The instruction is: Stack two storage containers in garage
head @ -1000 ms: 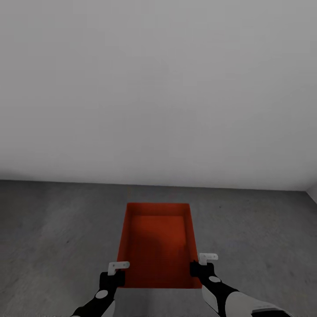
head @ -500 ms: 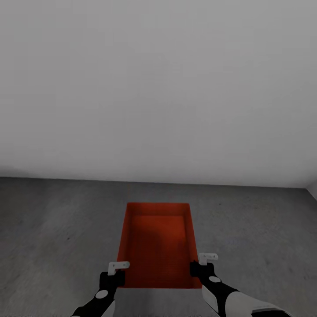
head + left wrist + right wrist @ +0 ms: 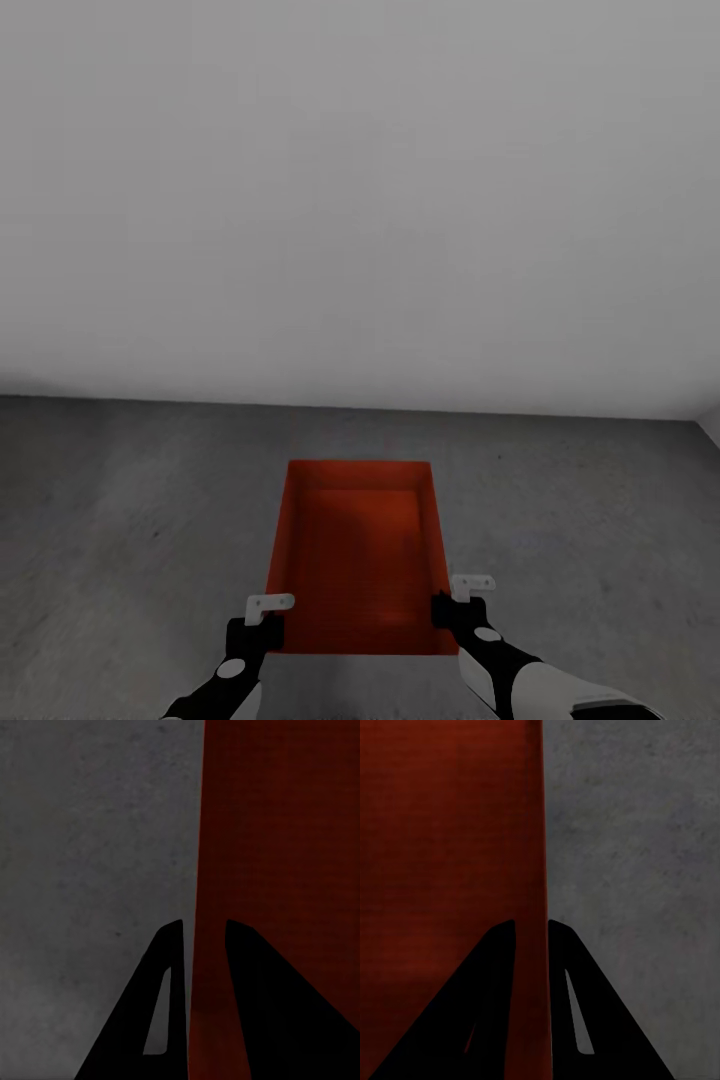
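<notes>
Carried over grey garage floor (image 3: pixel 120 520), near the far wall: stiff, smooth, likely light open bin (image 3: pixel 358 550), clamped by left gripper (image 3: pixel 262 622) and right gripper (image 3: pixel 452 600) on opposite side walls, slip-prone.

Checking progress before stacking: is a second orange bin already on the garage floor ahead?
No: only bare concrete floor lies beyond the carried storage container.
</notes>
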Tool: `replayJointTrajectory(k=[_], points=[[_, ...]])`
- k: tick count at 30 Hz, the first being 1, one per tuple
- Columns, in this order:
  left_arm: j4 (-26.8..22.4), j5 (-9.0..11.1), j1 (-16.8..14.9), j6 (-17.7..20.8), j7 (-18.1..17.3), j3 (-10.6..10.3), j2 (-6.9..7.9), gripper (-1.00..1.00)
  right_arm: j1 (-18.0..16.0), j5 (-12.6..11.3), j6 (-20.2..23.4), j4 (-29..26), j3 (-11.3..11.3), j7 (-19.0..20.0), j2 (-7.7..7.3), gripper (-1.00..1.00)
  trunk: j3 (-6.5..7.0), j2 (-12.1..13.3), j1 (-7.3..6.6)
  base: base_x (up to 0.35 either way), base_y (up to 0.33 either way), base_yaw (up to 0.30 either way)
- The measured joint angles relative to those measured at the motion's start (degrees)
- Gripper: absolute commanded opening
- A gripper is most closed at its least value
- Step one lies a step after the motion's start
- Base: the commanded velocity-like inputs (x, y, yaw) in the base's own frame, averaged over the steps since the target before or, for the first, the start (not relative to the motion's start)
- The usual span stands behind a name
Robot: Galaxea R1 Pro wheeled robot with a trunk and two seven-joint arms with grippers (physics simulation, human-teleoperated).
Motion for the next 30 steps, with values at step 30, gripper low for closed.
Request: replayJointTrajectory(k=[30], points=[[-0.01,-0.06,-0.01,-0.34,0.02,-0.03,0.0,-1.0,0.03,-0.05,-0.45,0.06,-0.05,0.05,-0.01,-1.0,-1.53,0.0,0.0,0.0,0.0,0.0]])
